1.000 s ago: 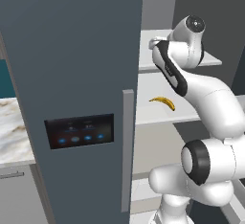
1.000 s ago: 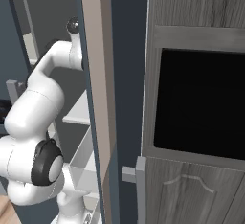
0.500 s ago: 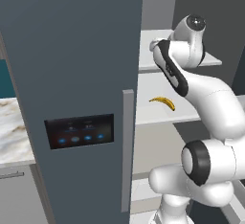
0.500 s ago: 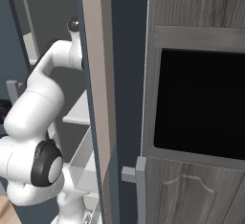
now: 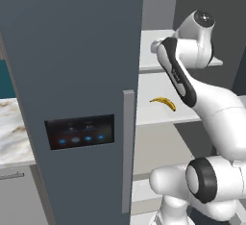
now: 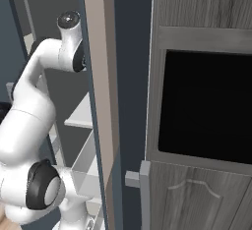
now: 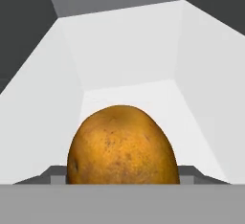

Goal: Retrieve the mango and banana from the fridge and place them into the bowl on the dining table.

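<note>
Here, mango pinched between the fingers, white fridge shelf, banana below.

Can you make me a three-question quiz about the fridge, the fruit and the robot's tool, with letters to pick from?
1. Where does the banana lie?
A. On a white shelf inside the fridge
B. On the floor
C. On top of the fridge

2. What colour are the lights on the fridge's control panel?
A. Red
B. Blue
C. Green

3. How is the mango placed with the tool?
A. Far off at the back of the shelf
B. Cut into slices
C. Right up close, between the two fingers

Answers:
1 A: the left base view shows the banana on a white shelf past the open door.
2 B: the dots on the dark panel glow blue.
3 C: in the hand view the mango sits right at the tool, with a finger on each side.
</note>
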